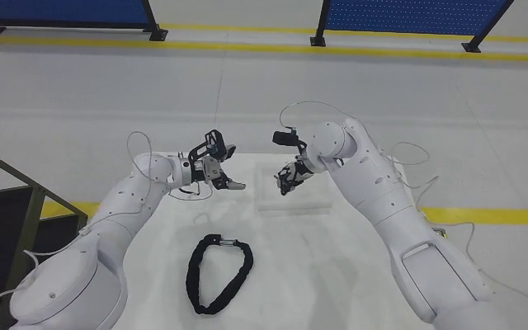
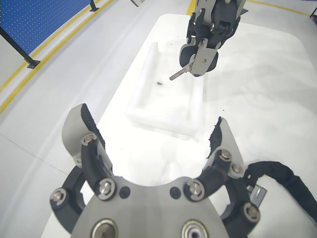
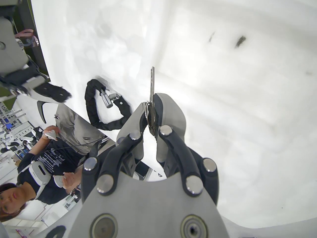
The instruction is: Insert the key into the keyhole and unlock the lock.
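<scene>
A black fabric-sleeved chain lock [image 1: 218, 273] lies in a loop on the white table, its metal lock body [image 3: 106, 99] at the loop's far end. My right gripper [image 3: 150, 103] is shut on a silver key [image 3: 151, 82], whose blade sticks out past the fingertips. It hangs above the shallow white tray [image 1: 299, 206]. In the left wrist view the key [image 2: 178, 73] points down toward the tray [image 2: 195, 115] from the right gripper [image 2: 198, 63]. My left gripper [image 2: 151, 122] stands open with nothing in it, above the table's far left part [image 1: 224, 177], away from the lock [image 2: 279, 172].
The tray holds a few small dark specks [image 2: 159, 83]. The table edge [image 3: 39, 50] runs close beside the lock. A dark frame [image 1: 25, 206] stands off the table's left side. Blue panels [image 1: 74, 12] stand on the floor beyond.
</scene>
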`<action>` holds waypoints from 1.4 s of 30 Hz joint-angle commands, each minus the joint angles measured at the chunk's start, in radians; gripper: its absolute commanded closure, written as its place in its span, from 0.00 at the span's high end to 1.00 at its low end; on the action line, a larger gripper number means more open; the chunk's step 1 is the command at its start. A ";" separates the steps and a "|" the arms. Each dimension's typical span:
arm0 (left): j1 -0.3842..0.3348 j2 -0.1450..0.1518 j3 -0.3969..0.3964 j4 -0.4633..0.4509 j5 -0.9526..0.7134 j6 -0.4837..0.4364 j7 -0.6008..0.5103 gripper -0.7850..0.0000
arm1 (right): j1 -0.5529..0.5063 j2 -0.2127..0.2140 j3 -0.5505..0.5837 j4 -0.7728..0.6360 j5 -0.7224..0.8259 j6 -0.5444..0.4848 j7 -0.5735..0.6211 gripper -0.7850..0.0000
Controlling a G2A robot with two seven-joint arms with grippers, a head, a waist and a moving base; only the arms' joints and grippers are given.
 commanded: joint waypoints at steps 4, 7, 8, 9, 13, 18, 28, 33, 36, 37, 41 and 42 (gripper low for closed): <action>0.007 0.042 0.035 -0.036 0.091 -0.017 0.108 1.00 | -0.047 0.030 0.048 -0.102 0.000 -0.026 0.068 0.00; 0.012 0.076 0.060 -0.086 0.124 -0.017 0.108 1.00 | -0.089 0.052 0.097 -0.179 0.027 -0.058 0.108 0.00; 0.013 0.089 0.070 -0.104 0.132 -0.017 0.108 1.00 | -0.107 0.060 0.113 -0.206 0.039 -0.071 0.108 0.00; 0.013 0.102 0.082 -0.125 0.143 -0.017 0.108 1.00 | -0.127 0.068 0.127 -0.232 0.057 -0.086 0.108 0.00; 0.028 0.161 0.116 -0.227 0.151 -0.017 0.108 1.00 | -0.199 0.107 0.171 -0.335 0.146 -0.147 0.108 0.00; 0.073 0.243 0.116 -0.373 0.167 -0.017 0.108 1.00 | -0.267 0.163 0.192 -0.450 0.253 -0.178 0.108 0.00; 0.152 0.408 0.116 -0.594 0.182 -0.017 0.108 1.00 | -0.274 0.170 0.192 -0.461 0.270 -0.182 0.108 0.00; 0.168 0.438 0.116 -0.627 0.193 -0.017 0.108 1.00 | -0.274 0.170 0.192 -0.461 0.270 -0.182 0.108 0.00; 0.168 0.438 0.116 -0.627 0.193 -0.017 0.108 1.00 | -0.274 0.170 0.192 -0.461 0.270 -0.182 0.108 0.00; 0.168 0.438 0.116 -0.627 0.193 -0.017 0.108 1.00 | -0.274 0.170 0.192 -0.461 0.270 -0.182 0.108 0.00; 0.168 0.438 0.116 -0.627 0.193 -0.017 0.108 1.00 | -0.274 0.170 0.192 -0.461 0.270 -0.182 0.108 0.00; 0.168 0.438 0.116 -0.627 0.193 -0.017 0.108 1.00 | -0.274 0.170 0.192 -0.461 0.270 -0.182 0.108 0.00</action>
